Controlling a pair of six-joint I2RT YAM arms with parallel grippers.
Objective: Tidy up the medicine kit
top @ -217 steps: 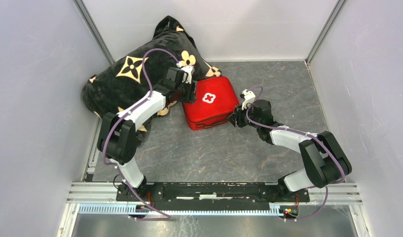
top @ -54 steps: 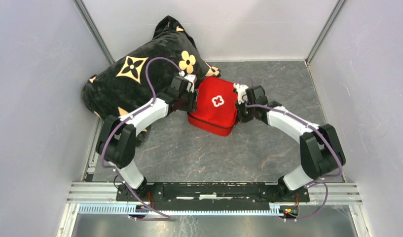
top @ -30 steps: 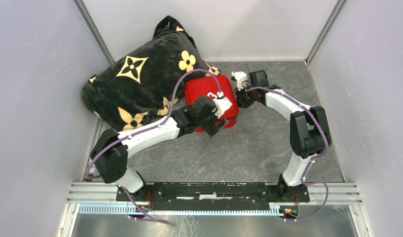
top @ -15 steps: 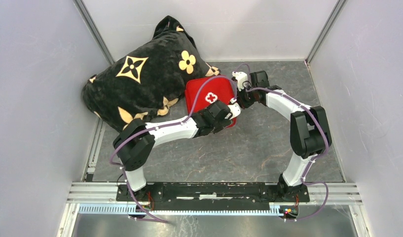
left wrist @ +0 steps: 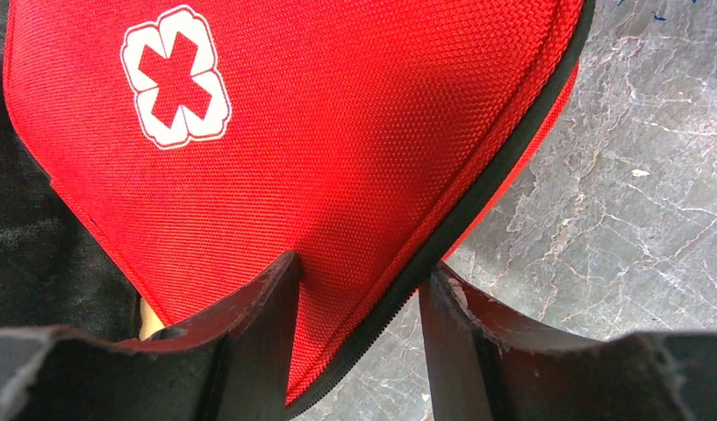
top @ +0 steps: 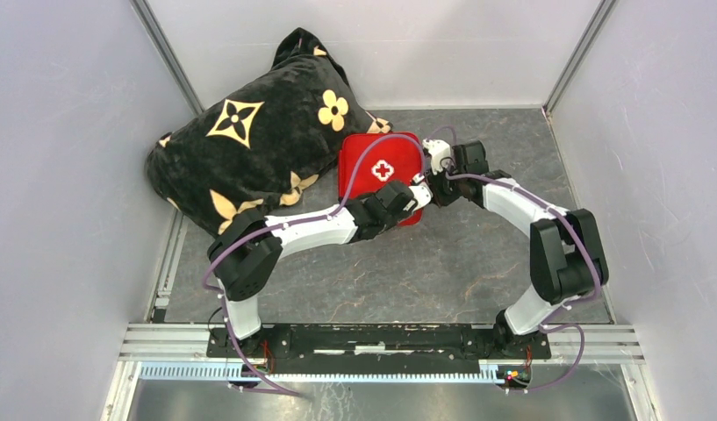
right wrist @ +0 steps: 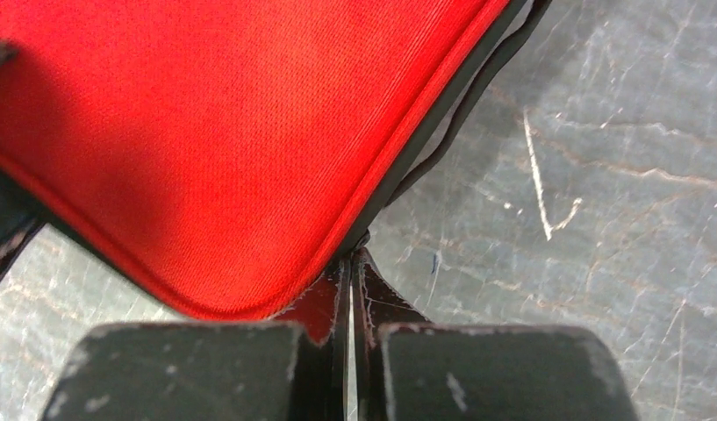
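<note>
Kit (left wrist: 381, 132) corner betw. half-open L hand (left wrist: 359, 267); R hand (right wrist: 350, 263) pinched closed, maybe on zip (right wrist: 433, 118).

You see a red medicine kit (top: 365, 156), white cross (top: 383, 170); black pillow (top: 249, 145), gold flowers; grey marbled table (top: 407, 263).

the top view is bright, sharp and evenly lit from above, with only soft shadows on the grey worktop (top: 442, 263). in the wrist views the left hand (left wrist: 359, 267) and right hand (right wrist: 353, 263) blur at the bottom edge, while shade darkens part of the medicine kit (left wrist: 337, 132).
</note>
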